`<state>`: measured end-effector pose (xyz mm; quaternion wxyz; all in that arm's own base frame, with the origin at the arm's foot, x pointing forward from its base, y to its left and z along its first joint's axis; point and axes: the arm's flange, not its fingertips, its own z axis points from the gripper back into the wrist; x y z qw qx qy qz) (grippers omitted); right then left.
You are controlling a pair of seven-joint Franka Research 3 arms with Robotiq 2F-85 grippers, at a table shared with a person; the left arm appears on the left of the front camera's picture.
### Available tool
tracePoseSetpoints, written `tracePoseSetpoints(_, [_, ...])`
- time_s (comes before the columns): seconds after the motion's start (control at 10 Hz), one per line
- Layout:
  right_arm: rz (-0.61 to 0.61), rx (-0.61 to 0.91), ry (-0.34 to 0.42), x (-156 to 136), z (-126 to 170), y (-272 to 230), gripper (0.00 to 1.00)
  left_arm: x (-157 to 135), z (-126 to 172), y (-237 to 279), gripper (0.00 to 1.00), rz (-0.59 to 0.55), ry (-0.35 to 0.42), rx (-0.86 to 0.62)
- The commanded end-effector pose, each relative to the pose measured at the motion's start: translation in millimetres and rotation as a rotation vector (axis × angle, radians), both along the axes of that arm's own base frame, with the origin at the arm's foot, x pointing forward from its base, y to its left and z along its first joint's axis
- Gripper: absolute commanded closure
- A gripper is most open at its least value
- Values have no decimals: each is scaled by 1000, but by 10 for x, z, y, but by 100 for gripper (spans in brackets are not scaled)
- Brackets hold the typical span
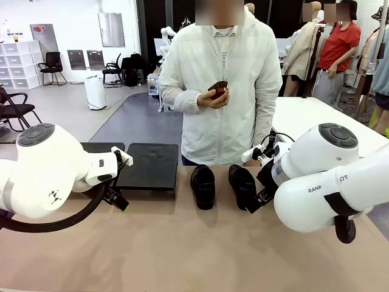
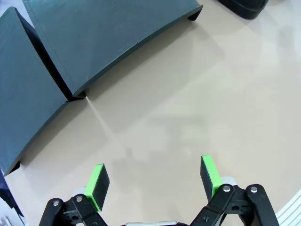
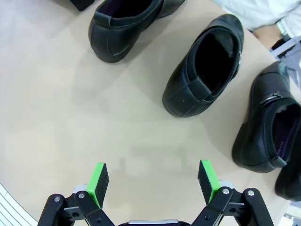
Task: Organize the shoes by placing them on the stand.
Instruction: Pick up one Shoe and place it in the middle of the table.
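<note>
With the left claw point(image 2: 153, 176) and right claw point(image 3: 153, 176) held wide open and empty, the shoes point(image 1: 202, 185) are seen on the tabletop point(image 1: 182, 255) right of the stand point(image 1: 151, 163), so pickup is judged pending: one shoe must be straddled.

The left arm point(image 1: 45, 167) bends in from the left, the right arm point(image 1: 328, 182) from the right, both low; the left gripper point(image 2: 153, 181) and right gripper point(image 3: 153, 181) point down, jaws spread wide, empty.
</note>
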<state>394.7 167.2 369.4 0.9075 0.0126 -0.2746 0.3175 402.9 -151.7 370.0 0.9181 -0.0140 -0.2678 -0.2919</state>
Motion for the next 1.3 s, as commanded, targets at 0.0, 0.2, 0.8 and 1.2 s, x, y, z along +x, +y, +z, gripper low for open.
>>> tracePoseSetpoints(0.0, [0,0,0,0,0,0,0,0,0,0,0,0,0,0])
tracePoseSetpoints(0.2, [12,44,192,-28,291,-2,0,-119,358,-118,0,-27,54,-82])
tracePoseSetpoints(0.8, [-334,198,-18,-1317,2091,-1131,0,-1733,1624,1127,0,-141,79,-305])
tracePoseSetpoints(1.2, [-325,227,-18,-1319,2402,-1152,0,-1455,2215,1055,0,-74,96,-345])
